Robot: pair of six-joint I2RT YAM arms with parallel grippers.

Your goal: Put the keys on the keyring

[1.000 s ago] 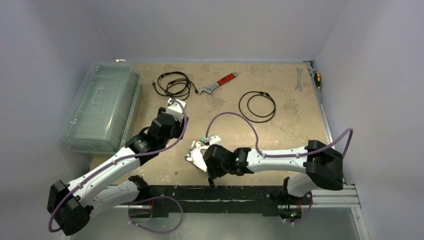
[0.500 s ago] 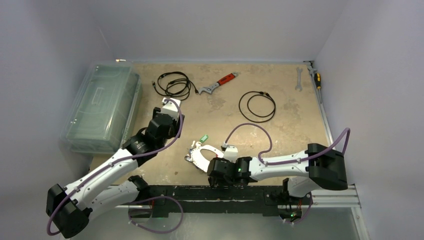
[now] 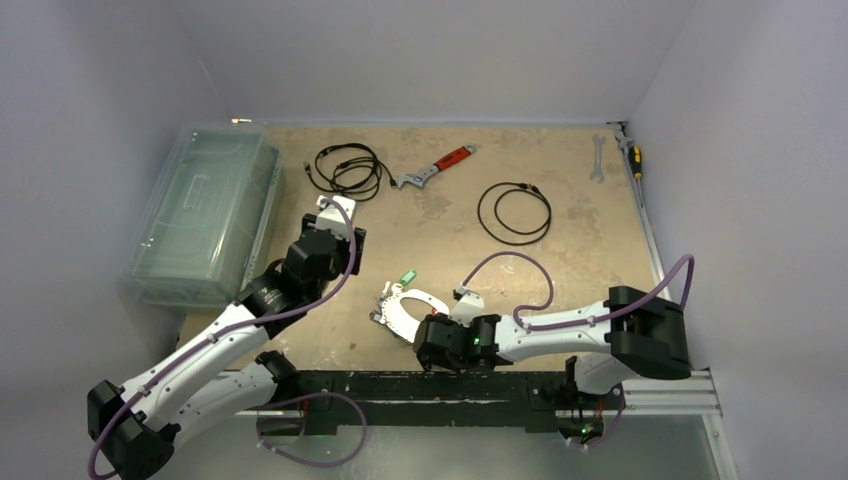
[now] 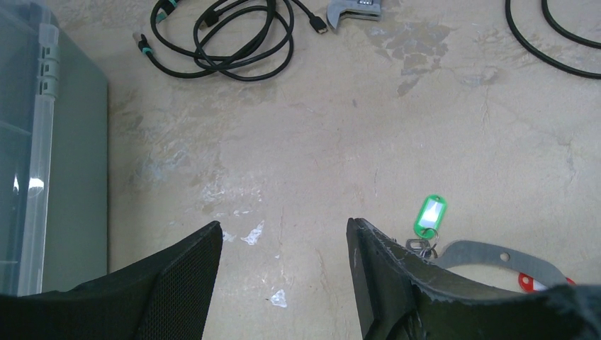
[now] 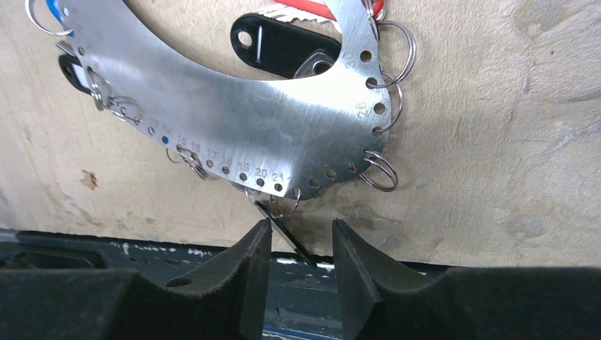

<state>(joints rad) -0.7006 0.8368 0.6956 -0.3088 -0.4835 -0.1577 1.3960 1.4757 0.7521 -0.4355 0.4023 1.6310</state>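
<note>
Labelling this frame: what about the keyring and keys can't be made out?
- Right wrist view: the top edge cuts off the keyring and keys; the thin dark strip between the right gripper's fingers is unidentifiable.
- Top view: the right gripper covers the keyring's near edge; keys too small to count.
- Left wrist view: the left gripper's finger hides much of the keyring; only the green tag is clear.

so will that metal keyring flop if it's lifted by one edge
Probably not: the keyring looks like a flat sheet-metal crescent, so it should stay stiff. Its thin, smooth face may slip or pivot in a pinch. The small split rings threaded through its holes will likely dangle and swing.
</note>
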